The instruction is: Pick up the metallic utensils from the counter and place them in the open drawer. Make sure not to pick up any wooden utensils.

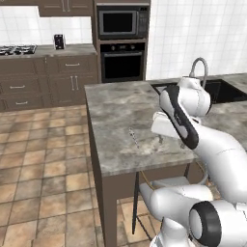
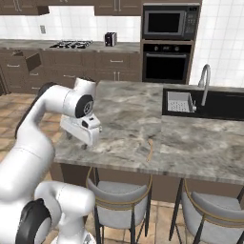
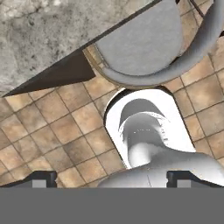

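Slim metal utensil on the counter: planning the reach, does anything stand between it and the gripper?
Nothing visible does. Only bare counter lies between the slim metal utensil and the open gripper beside it.

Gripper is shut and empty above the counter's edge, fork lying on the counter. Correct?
Not shut. The gripper is open: the hand view shows its finger tips wide apart with nothing between them. The rest holds: it is empty above the edge of the counter, and the fork lies on the counter.
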Available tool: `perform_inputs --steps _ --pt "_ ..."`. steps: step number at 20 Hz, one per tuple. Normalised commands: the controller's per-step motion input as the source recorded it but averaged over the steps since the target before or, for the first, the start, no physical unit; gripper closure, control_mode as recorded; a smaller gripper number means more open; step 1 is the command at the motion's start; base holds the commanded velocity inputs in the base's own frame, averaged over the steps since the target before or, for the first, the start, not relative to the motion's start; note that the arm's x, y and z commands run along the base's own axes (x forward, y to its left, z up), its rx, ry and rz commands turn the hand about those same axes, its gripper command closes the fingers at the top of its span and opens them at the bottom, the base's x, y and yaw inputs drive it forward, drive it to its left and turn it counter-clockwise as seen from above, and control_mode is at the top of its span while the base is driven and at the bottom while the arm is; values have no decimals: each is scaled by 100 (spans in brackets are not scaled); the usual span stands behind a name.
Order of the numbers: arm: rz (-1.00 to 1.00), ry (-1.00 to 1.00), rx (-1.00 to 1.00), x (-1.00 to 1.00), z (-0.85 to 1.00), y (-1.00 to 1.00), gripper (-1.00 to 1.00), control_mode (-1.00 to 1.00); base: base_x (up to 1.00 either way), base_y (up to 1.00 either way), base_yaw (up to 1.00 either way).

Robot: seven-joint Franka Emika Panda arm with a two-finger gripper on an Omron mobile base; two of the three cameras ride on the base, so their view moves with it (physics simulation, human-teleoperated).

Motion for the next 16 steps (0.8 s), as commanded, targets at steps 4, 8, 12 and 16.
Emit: perform_inputs --steps 4,8,12,16 --pt "29 0 4 95 -27 31 -100 -100 0 0 0" --pt "31 0 0 85 -41 31 -100 -100 0 0 0" --pt "30 0 0 70 -45 22 -100 -100 0 0 0" --pt "24 0 0 55 -40 2 -100 -100 0 0 0"
